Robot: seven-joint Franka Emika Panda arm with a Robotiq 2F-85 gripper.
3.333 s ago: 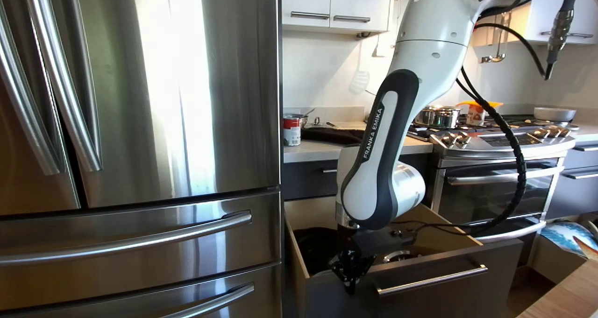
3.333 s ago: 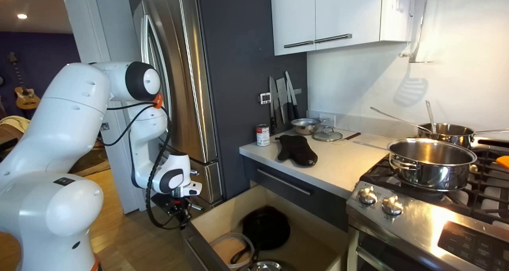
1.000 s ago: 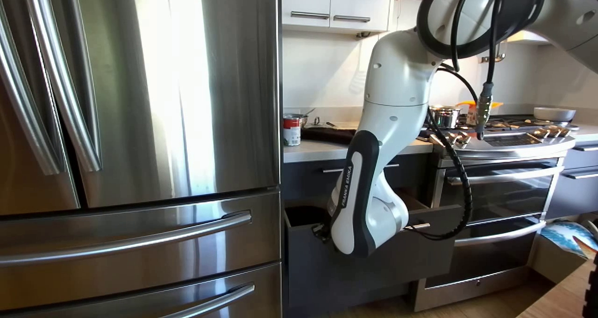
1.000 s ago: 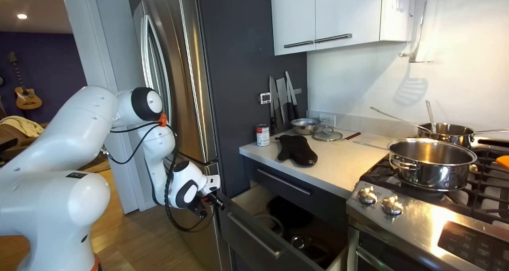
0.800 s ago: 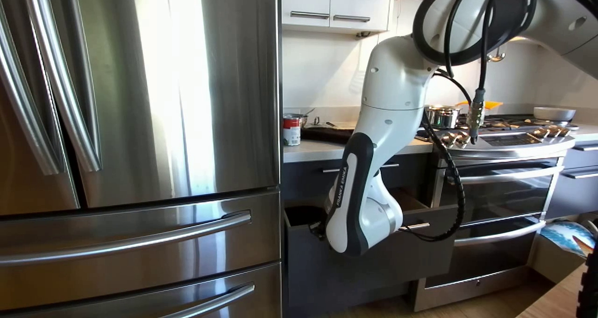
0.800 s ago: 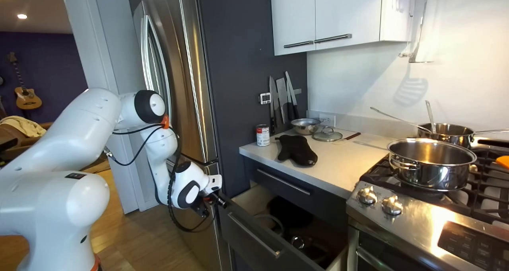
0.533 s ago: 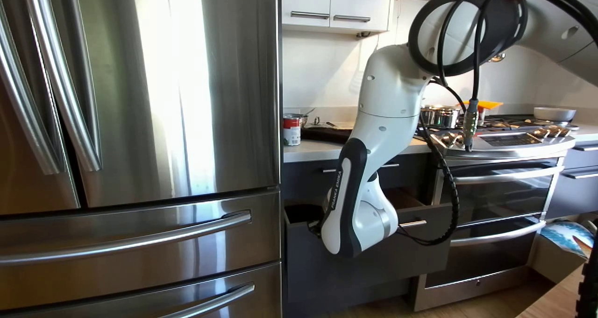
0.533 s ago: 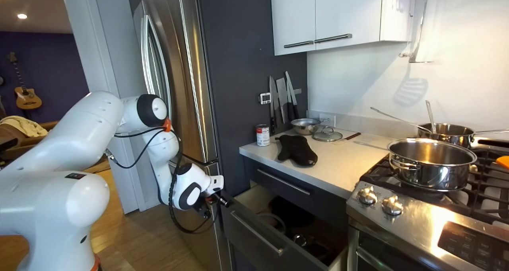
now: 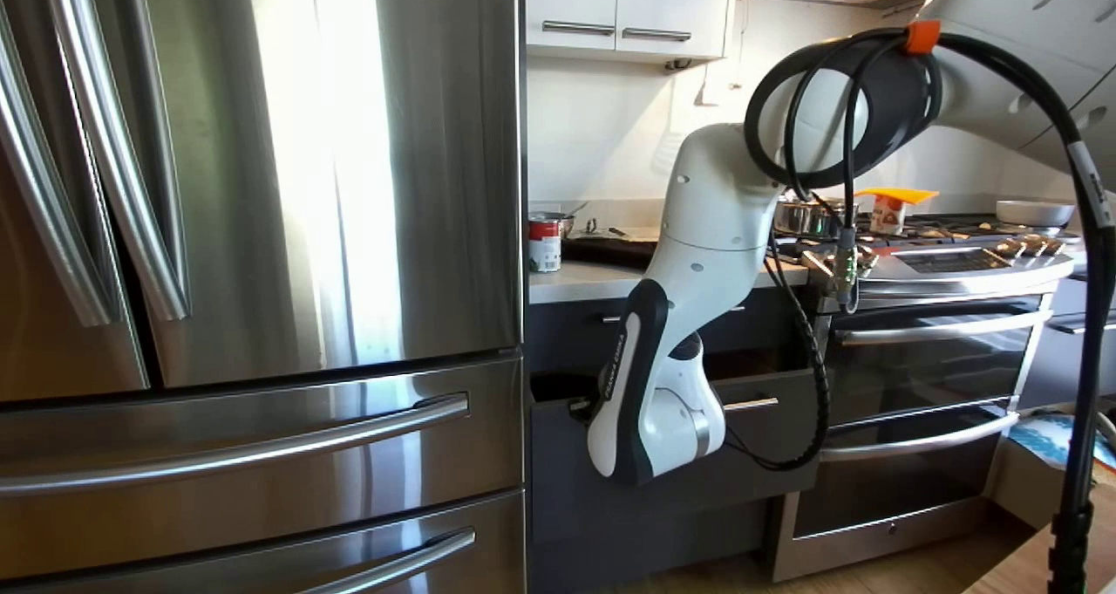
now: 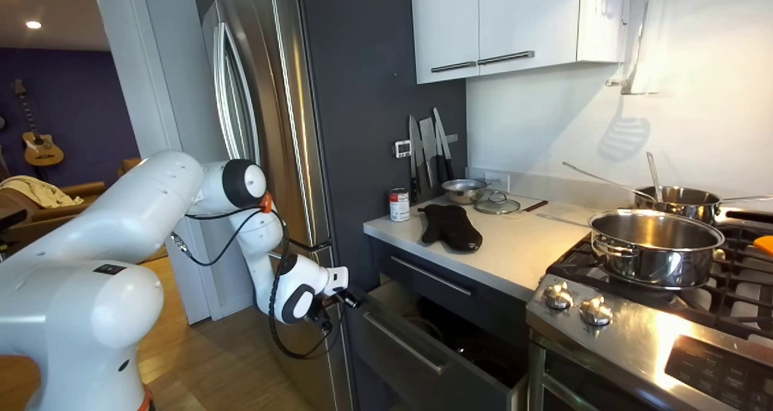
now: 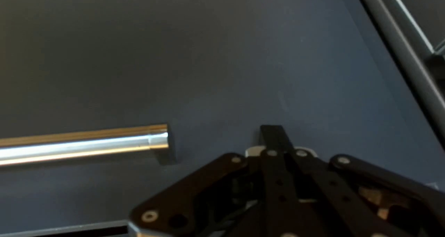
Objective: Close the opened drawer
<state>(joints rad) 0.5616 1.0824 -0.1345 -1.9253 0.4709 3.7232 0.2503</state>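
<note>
Drawer (image 10: 416,369), dark grey — standing partly open beneath the upper drawer (image 10: 444,295). Claw (image 11: 274,134) — sitting closed, gripping nothing, seemingly touching the front (image 11: 208,73) beside the handle (image 11: 87,144). Risk: off-centre pushing could be skewing and binding it, or the claw could be slipping off.

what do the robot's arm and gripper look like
The arm is white and rounded, with black bands at some joints, black cables, an orange clip and FRANKA EMIKA lettering. The gripper is black, with narrow fingers, angular side links and pale screw heads.
</note>
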